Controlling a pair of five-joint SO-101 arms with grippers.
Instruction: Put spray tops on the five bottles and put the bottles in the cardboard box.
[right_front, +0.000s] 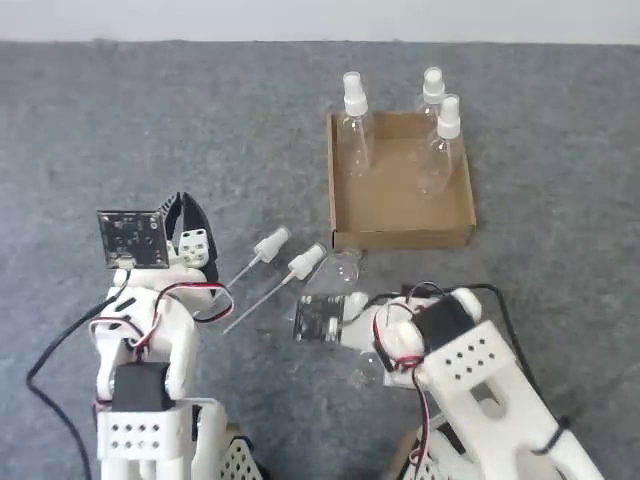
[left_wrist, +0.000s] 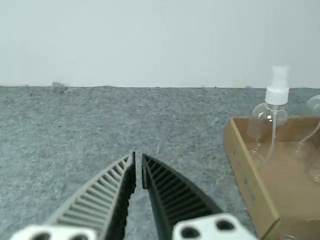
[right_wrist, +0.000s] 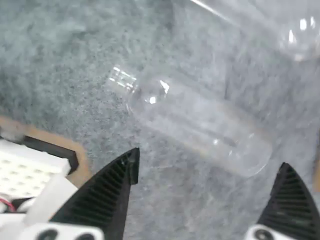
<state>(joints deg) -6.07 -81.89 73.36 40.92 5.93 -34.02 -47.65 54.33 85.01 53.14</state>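
A gray, fuzzy bench (right_front: 120, 120) runs up to a white wall (right_front: 320, 18). From up high, the cardboard box (right_front: 400, 215) sits on it with three topped bottles (right_front: 355, 140) standing inside. Near the box's front corner lie two spray tops (right_front: 270, 245), side by side, each with a long thin tube. One bare bottle (right_front: 342, 268) lies just beside that same corner. A second bare bottle (right_front: 322, 320) lies a little farther from the box, at the tip of the right arm (right_front: 470, 365). The left arm (right_front: 150, 330) stands well away from the box, past the spray tops.

From the left wrist, the left hand (left_wrist: 138, 172) has its fingers together with nothing in them. The box is near, with a topped bottle in it.

From the right wrist, the right hand (right_wrist: 209, 165) has its fingers spread wide. The second bare bottle lies flat just ahead of the gap.

That bottle is round and smooth. If one finger hits it first, it could roll away. If the squeeze lands off the middle, it could pop out. A sweep could also knock the other bare bottle, which lies close by. The thin tubes could bend or miss the small bottle mouth. The tall bottles in the box could tip if a new one bumps them.
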